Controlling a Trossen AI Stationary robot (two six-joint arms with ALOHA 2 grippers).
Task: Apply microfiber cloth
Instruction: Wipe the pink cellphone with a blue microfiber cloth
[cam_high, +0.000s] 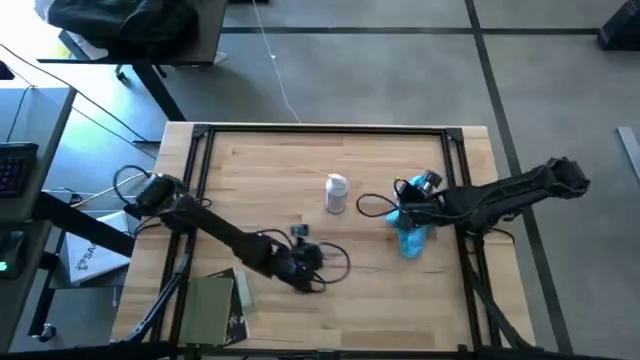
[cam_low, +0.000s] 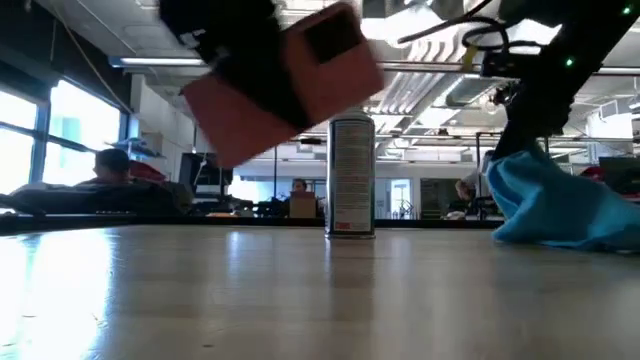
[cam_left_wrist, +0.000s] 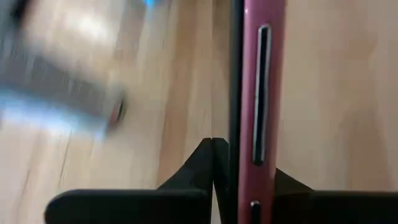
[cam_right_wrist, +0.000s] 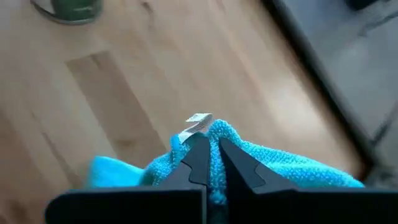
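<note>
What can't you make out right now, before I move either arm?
- Left pincer: in the high view, the pink phone it grips is hidden under the arm.
- Spray can: label print too small in the low view.
- Microfiber cloth: the right wrist view's edge and the right pincer hide its lower folds.

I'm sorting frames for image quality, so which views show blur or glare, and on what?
Left wrist view: the background is motion-smeared, while the pink object shut in the left gripper stays sharp. Low view: that pink object looms soft and close; the bottle is clearer; window glare sheens the table. Right wrist view: the microfiber cloth in the right gripper is crisp, the table mildly soft.
</note>
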